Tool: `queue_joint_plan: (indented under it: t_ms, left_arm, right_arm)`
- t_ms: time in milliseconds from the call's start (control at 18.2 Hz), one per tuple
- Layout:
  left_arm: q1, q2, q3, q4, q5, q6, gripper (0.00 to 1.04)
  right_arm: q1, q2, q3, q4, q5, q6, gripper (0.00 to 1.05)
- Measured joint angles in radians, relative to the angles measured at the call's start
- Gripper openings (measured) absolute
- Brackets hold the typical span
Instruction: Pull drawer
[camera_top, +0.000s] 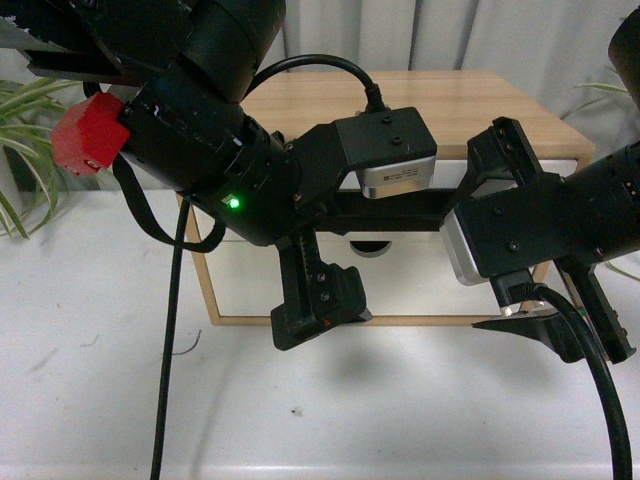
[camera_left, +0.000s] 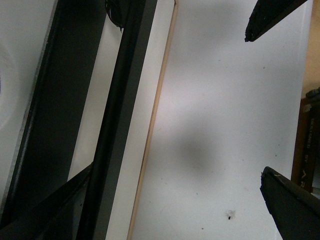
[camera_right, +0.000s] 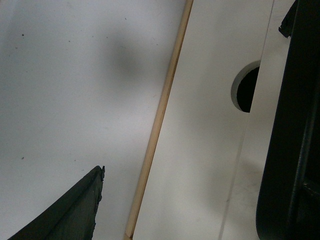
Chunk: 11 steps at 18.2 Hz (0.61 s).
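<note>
White tabletop (camera_top: 100, 400) fronts the drawer (camera_top: 250, 280), seemingly shut, contents hidden; left jaws and right jaws both spread, empty.

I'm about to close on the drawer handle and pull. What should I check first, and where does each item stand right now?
1. Left gripper open: ok, its fingertips are wide apart.
2. Handle between the left fingers: not ok. Table, wooden edge and white panel show between them, with the bar close to one finger.
3. Right gripper open: ok, it is holding nothing.
4. Right gripper on the handle: not ok. The notch, white panel, wooden edge and table show between its fingers.
5. Drawer free to slide out: cannot tell, as both arms hide most of it.
6. Left arm's cable clear of the pull: cannot tell. It hangs by the cabinet's left edge.
</note>
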Motion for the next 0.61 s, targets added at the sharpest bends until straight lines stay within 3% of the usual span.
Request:
queue_joint_plan:
  t_ms: [606]
  left_arm:
    - [-0.036,-0.109,-0.161,0.029,0.016,-0.011,0.98]
  right_arm:
    - [0.034,-0.140,-0.175,0.019,0.005,0.021,0.98]
